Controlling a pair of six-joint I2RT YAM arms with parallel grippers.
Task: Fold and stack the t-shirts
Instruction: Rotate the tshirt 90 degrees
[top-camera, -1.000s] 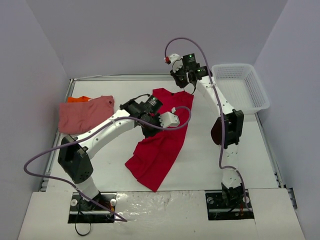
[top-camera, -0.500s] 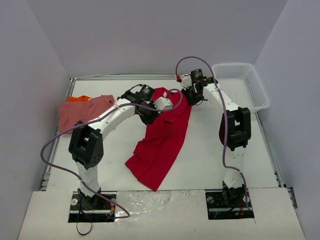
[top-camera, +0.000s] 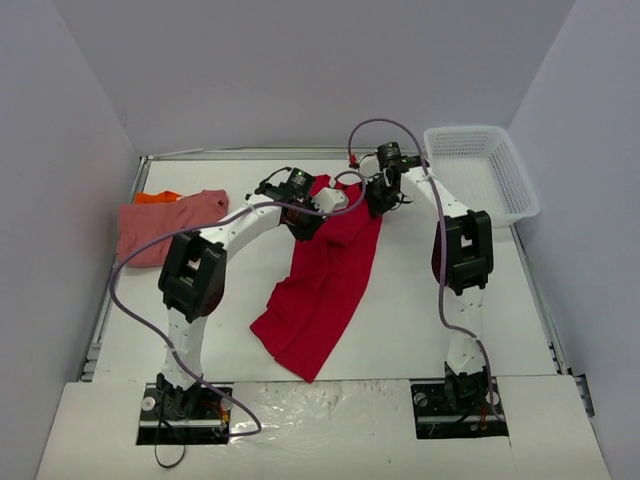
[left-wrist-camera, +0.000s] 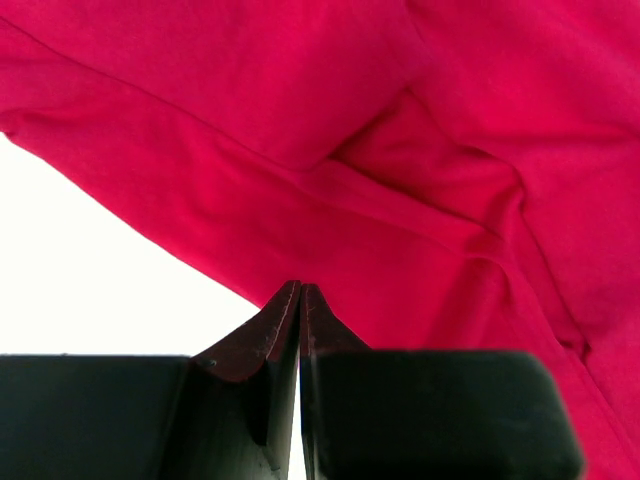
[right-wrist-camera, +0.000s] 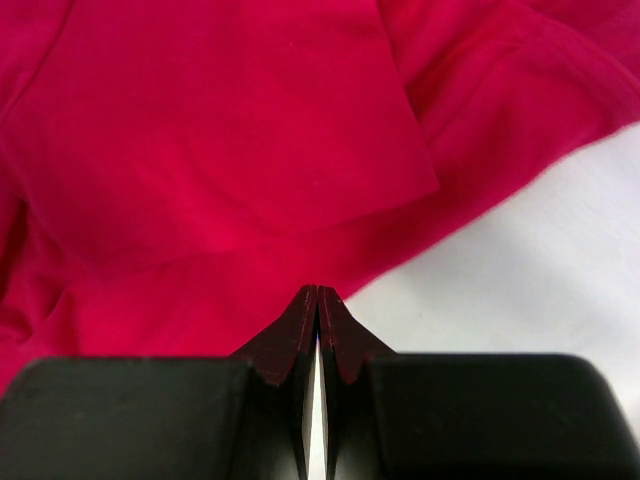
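Note:
The bright red t-shirt (top-camera: 320, 290) lies spread on the white table, running from far centre toward the near left. My left gripper (top-camera: 325, 205) is at its far left corner and my right gripper (top-camera: 375, 200) is at its far right corner. In the left wrist view the jaws (left-wrist-camera: 300, 285) are shut, with their tips at the red cloth's (left-wrist-camera: 400, 120) edge. In the right wrist view the jaws (right-wrist-camera: 318, 290) are shut at the cloth's (right-wrist-camera: 220, 150) hem. The salmon pink t-shirt (top-camera: 160, 230) lies folded at the far left, on top of the orange t-shirt (top-camera: 157, 198).
A white mesh basket (top-camera: 480, 175) stands at the far right by the wall. Purple cables loop from both arms. Grey walls close in the table on three sides.
The right gripper came down from above the table's far edge onto the shirt's far right corner. The left gripper moved farther along the shirt to its far left corner.

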